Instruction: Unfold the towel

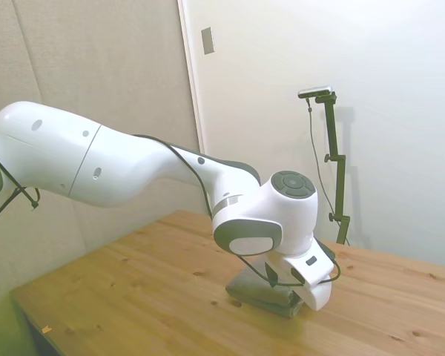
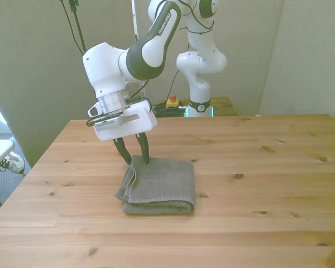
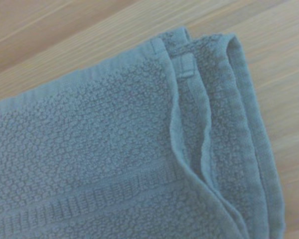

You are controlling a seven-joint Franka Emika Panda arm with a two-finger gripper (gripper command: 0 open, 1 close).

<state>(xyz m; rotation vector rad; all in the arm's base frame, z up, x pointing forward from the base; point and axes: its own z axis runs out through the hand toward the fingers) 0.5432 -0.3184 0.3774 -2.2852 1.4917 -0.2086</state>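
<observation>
Broadly, the wooden table (image 2: 257,184) is pale pine with dark knots and long plank seams, set in a room with plain off-white walls and a narrow vertical strip running up one wall in the side view. At about nine o'clock in the front view, beyond the table's edge, a shoe (image 2: 12,163) sits on the floor beside a white surface. The towel (image 2: 159,187) lies folded on the table a little toward six o'clock from the middle of the front view, a thick grey rectangle with its layered edges bunched along the front view's left side. Close up, the wrist view shows its pebbled terry weave, a flat woven band across it, and several hemmed layers stacked at one corner (image 3: 204,74). The gripper (image 2: 135,158) stands over the towel's far corner at about eleven o'clock of the cloth, its two dark fingers (image 2: 144,151) parted and pointing down, the tips at the towel's edge; whether they press into the cloth cannot be told. From the side, the arm's wrist covers part of the towel (image 1: 263,293), leaving a dark grey slab visible beneath it.
</observation>
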